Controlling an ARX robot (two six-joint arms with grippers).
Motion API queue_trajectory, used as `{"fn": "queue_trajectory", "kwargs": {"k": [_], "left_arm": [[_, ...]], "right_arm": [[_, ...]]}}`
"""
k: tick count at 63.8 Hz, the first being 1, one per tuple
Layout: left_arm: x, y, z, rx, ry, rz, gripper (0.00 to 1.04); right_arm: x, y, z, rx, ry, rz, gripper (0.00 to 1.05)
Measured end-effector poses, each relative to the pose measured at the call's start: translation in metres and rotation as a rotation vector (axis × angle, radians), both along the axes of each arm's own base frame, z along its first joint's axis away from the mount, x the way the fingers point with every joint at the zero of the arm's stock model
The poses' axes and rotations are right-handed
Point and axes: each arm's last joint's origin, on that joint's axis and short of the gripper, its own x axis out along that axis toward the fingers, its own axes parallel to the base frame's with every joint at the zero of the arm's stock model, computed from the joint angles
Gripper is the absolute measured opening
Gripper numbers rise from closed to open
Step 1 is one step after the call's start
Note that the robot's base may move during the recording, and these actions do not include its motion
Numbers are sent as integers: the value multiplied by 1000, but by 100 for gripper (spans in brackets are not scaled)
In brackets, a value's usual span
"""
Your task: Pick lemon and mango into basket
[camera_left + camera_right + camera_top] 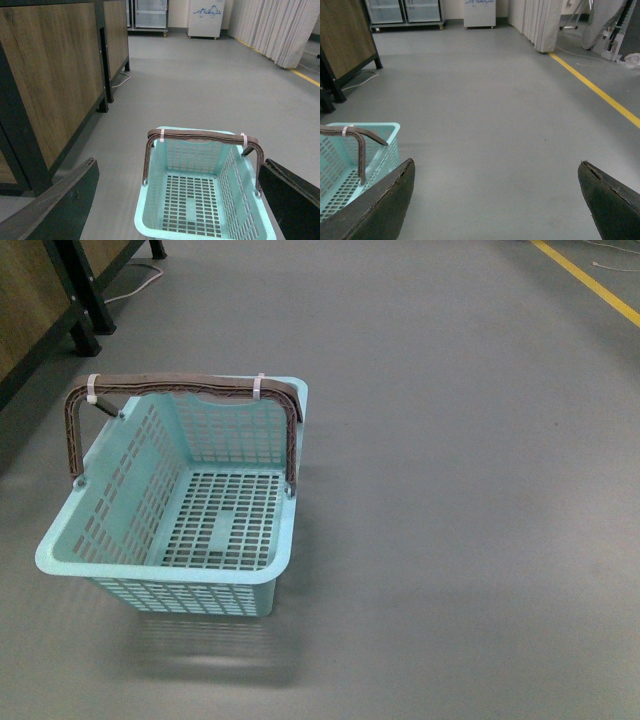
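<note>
Front view: basket point(160, 574) with zip-tied handles point(180, 383)

No words or numbers are showing clearly enough to read. A white cabinet point(206, 17) at the top of the left wrist view is carrying a blue mark, too small and blurred to make out.

Grey floor point(450, 490), yellow line point(590, 282) along its right side, wood-panelled cabinet point(50, 75) on black frame at left, pale curtains point(270, 30) far right, glass-fronted unit point(147, 12) and white box point(206, 17) with blue print against far wall
</note>
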Motion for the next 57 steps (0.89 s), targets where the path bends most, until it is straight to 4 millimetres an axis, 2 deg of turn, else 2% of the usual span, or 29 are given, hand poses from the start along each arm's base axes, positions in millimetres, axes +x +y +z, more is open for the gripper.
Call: {"fn": "queue_trajectory", "kwargs": {"k": [25,28,30,33,41,45,52,57], "left_arm": [[0,0,0,0,0,0,98],[2,-1,-1,-100,188,132,98],[8,0,1,-177,303,236,98],[25,-1,7,-312,343,284,98],[64,-4,18,-577,324,201,98],[91,-6,18,-707,311,174,98],[142,-18,3,-845,357,144,98],[179,-32,-20,-916,430,156,98]], "right_arm": [[0,0,0,0,0,0,96],[0,0,0,0,0,0,96],[0,0,0,0,0,0,96],[0,0,0,0,0,0,96],[0,0,0,0,0,0,96],[0,0,0,0,0,0,96],[0,0,0,0,0,0,96],[0,0,0,0,0,0,96]]}}
